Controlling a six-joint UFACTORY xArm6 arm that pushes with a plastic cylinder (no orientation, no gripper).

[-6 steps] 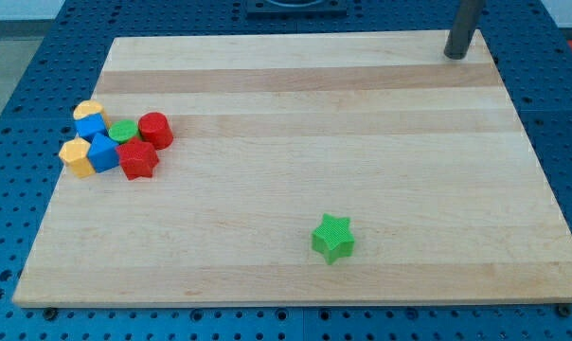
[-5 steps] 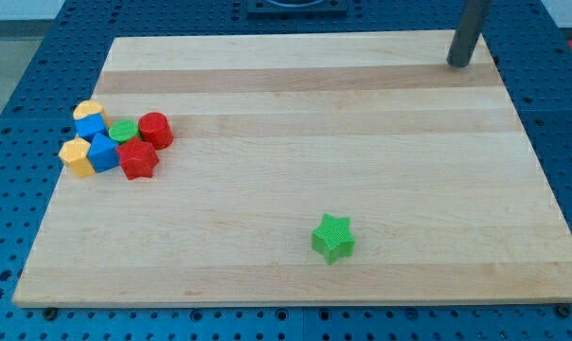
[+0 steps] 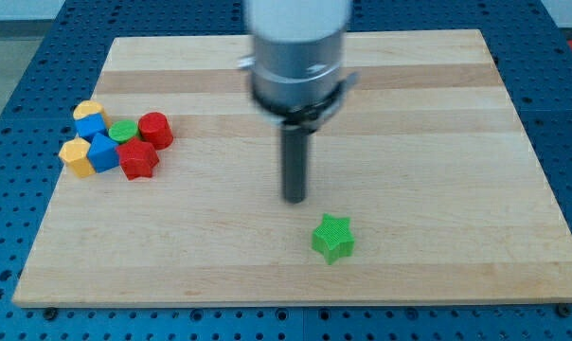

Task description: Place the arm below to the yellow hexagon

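Tool tip (image 3: 294, 198) mid wooden board (image 3: 437, 142), near green star (image 3: 332, 238).

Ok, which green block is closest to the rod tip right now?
The green star, alone just below-right of my tip. The other green block sits in the left cluster.

I see a pale wooden board (image 3: 437, 218) on a blue perforated table (image 3: 11, 114); lighting seems even.
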